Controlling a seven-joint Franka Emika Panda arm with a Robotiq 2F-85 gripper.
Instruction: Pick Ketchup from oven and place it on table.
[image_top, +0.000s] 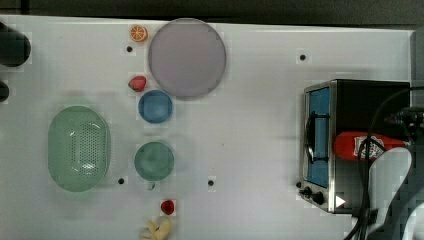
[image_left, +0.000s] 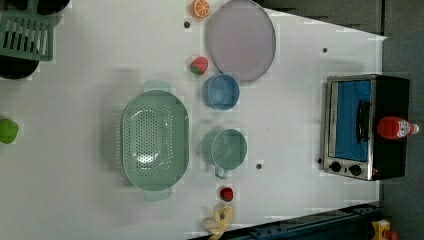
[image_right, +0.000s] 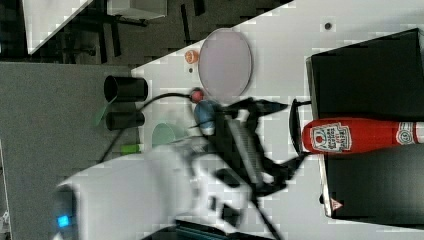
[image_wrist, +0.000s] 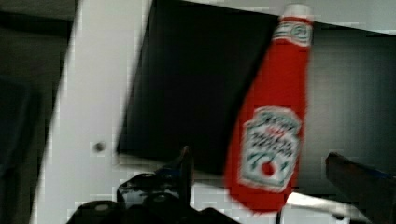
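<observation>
In the top view, the white surface (image_top: 250, 125) carried the oven (image_top: 350, 145) at the top view's right, its blue glass door facing toward the top view's left. The Ketchup (image_top: 362, 145) lay on its side across the oven's black top, cap toward the top view's right edge. Black cables and the arm's white casing (image_top: 390, 170) crossed over the bottle there. A lilac plate (image_top: 187, 57), a blue bowl (image_top: 155, 106), a green cup (image_top: 154, 160) and a green colander (image_top: 79, 148) sat well away toward the top view's left.

In the left view, the bottle appeared lengthwise on the oven's top, and a dark band of floor ran along the left view's right edge beyond the surface.

In the right view, the end effector (image_right: 295, 130) hung just at the base end of the bottle, at the oven's front edge, its dark fingers spread apart and holding nothing. The arm stretched away toward the right view's left, below two black cylinders (image_right: 125, 102) in the picture.

In the wrist view, the bottle lay just ahead of the end effector, between its two separated fingers (image_wrist: 184, 163) and apart from both, on the dark oven top with pale surface alongside.
</observation>
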